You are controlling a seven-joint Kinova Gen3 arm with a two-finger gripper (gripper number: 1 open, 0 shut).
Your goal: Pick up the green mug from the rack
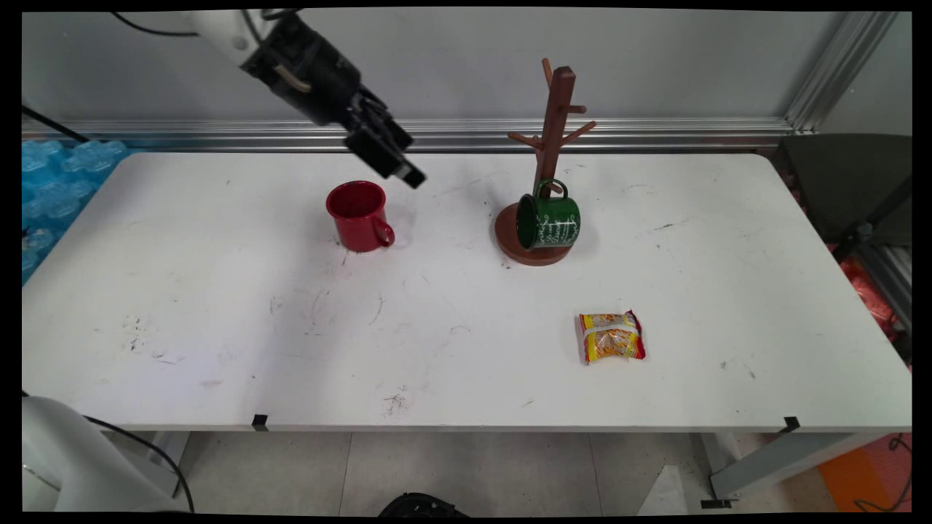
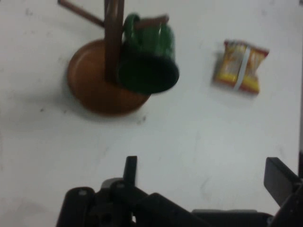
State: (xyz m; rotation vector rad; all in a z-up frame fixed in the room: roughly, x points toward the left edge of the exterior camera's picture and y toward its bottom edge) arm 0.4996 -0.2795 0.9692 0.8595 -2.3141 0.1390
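Note:
My black gripper (image 1: 393, 160) hangs open and empty above the table's back, just up and right of a red mug (image 1: 358, 215) that stands upright with its handle toward the front right. To the right, a green mug (image 1: 550, 222) hangs by its handle on a low peg of a wooden mug tree (image 1: 555, 124), its mouth facing the front left. In the hand view the fingers (image 2: 131, 168) stand wide apart over bare table, with the green mug (image 2: 147, 61), the tree's round base (image 2: 90, 90) and a yellow-red snack packet (image 2: 240, 66) beyond them.
The snack packet (image 1: 611, 336) lies flat at the front right of the white table (image 1: 218, 306). Blue bubble wrap (image 1: 58, 182) lies off the left edge, a dark chair (image 1: 852, 182) stands at the right, and a metal rail (image 1: 655, 135) runs along the back wall.

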